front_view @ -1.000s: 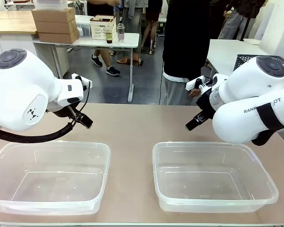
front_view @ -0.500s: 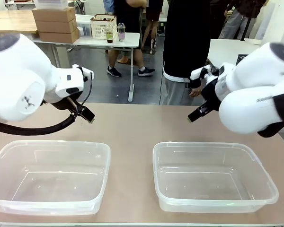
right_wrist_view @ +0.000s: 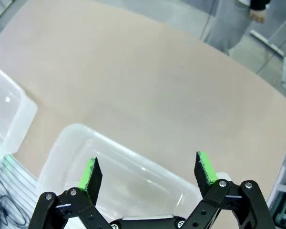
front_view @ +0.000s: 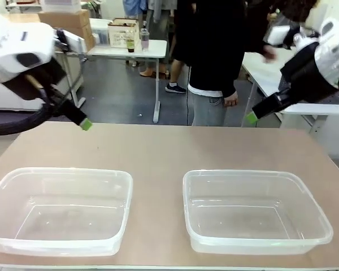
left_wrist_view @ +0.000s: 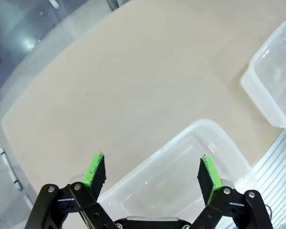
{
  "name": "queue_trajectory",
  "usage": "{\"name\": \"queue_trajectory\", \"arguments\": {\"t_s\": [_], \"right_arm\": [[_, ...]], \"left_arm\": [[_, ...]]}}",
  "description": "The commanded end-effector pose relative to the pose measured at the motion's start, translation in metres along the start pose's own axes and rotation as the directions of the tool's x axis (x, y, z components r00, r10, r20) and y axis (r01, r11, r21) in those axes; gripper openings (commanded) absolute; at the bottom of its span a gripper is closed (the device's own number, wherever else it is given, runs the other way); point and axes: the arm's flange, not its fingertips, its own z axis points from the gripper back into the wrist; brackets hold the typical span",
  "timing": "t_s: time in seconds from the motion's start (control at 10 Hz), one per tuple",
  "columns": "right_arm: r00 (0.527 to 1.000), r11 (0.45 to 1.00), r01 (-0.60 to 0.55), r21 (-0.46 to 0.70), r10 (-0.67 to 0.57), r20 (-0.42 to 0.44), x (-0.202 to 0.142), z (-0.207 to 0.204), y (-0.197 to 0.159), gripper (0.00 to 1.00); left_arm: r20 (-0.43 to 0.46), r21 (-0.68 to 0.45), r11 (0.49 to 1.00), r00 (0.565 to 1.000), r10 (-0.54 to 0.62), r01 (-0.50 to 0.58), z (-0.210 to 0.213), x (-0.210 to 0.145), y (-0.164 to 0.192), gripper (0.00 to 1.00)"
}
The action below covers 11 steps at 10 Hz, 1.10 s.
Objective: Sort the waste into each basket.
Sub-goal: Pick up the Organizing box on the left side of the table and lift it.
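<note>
Two clear baskets stand side by side on the tan table, the left basket (front_view: 62, 173) and the right basket (front_view: 244, 174), both with nothing in them. The waste is out of view. My left gripper (front_view: 82, 121) hangs high over the table's far left edge. The left wrist view shows it (left_wrist_view: 151, 171) open, above a basket (left_wrist_view: 183, 155). My right gripper (front_view: 254, 115) is raised beyond the far right edge. From the right wrist it (right_wrist_view: 148, 171) is seen open over the other basket (right_wrist_view: 78, 133). Neither holds anything.
A person in a black top (front_view: 214, 51) stands at the far side of the table, one hand (front_view: 231, 100) hanging. Bare tabletop (front_view: 169, 147) lies between the baskets and the far edge. Behind are a white table (front_view: 130, 49) with a bottle and other people.
Both arms have lifted and swung outward, away from the table's middle, with their fingers still apart. The person at the far side has shifted a little to the left.
</note>
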Motion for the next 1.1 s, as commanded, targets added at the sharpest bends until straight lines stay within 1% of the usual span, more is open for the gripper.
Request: {"name": "queue_trajectory", "arguments": {"t_s": [0.0,0.1,0.2,0.3,0.4,0.5,0.6,0.7,0.8,0.9,1.0], "right_arm": [[1.000,1.000,0.005,0.001,-0.005,0.009,-0.002,0.012,0.003,1.00],[1.000,0.992,0.028,0.120,-0.028,-0.001,0.001,0.008,0.007,1.00],[0.996,0.947,0.069,0.313,-0.084,0.035,-0.011,0.033,-0.002,1.00],[0.946,0.781,0.263,0.566,-0.323,0.006,-0.038,0.066,-0.029,1.00],[0.843,0.617,0.390,0.683,-0.537,0.004,-0.064,0.086,-0.059,1.00],[0.719,0.473,0.492,0.731,-0.694,-0.034,-0.085,0.099,-0.086,1.00],[0.580,0.327,0.565,0.758,-0.810,-0.083,-0.101,0.104,-0.107,1.00],[0.508,0.275,0.583,0.765,-0.858,-0.079,-0.106,0.102,-0.113,1.00],[0.450,0.244,0.622,0.744,-0.889,-0.085,-0.107,0.096,-0.110,1.00],[0.429,0.255,0.666,0.701,-0.900,-0.080,-0.103,0.090,-0.106,1.00],[0.725,0.478,0.494,0.726,-0.687,-0.041,-0.088,0.137,-0.143,1.00]], "left_arm": [[0.016,0.001,1.000,1.000,0.020,-0.020,-0.030,0.009,0.008,1.00],[0.000,0.000,1.000,1.000,0.000,0.000,0.000,0.000,0.000,1.00],[0.084,-0.320,0.945,0.991,0.101,-0.069,0.026,-0.008,0.013,1.00],[0.132,-0.646,0.753,0.953,0.271,-0.124,0.054,-0.032,0.040,1.00],[0.124,-0.777,0.607,0.905,0.406,-0.166,0.062,-0.054,0.064,1.00],[0.096,-0.802,0.549,0.857,0.506,-0.234,0.068,-0.077,0.084,1.00],[0.077,-0.819,0.502,0.813,0.577,-0.278,0.072,-0.095,0.105,1.00],[0.055,-0.829,0.464,0.781,0.623,-0.311,0.072,-0.101,0.133,1.00],[0.035,-0.836,0.429,0.748,0.663,-0.342,0.067,-0.097,0.156,1.00],[-0.015,-0.808,0.405,0.702,0.712,-0.428,0.060,-0.090,0.163,1.00],[0.131,-0.821,0.522,0.816,0.563,-0.228,0.083,-0.122,0.136,1.00]]}}
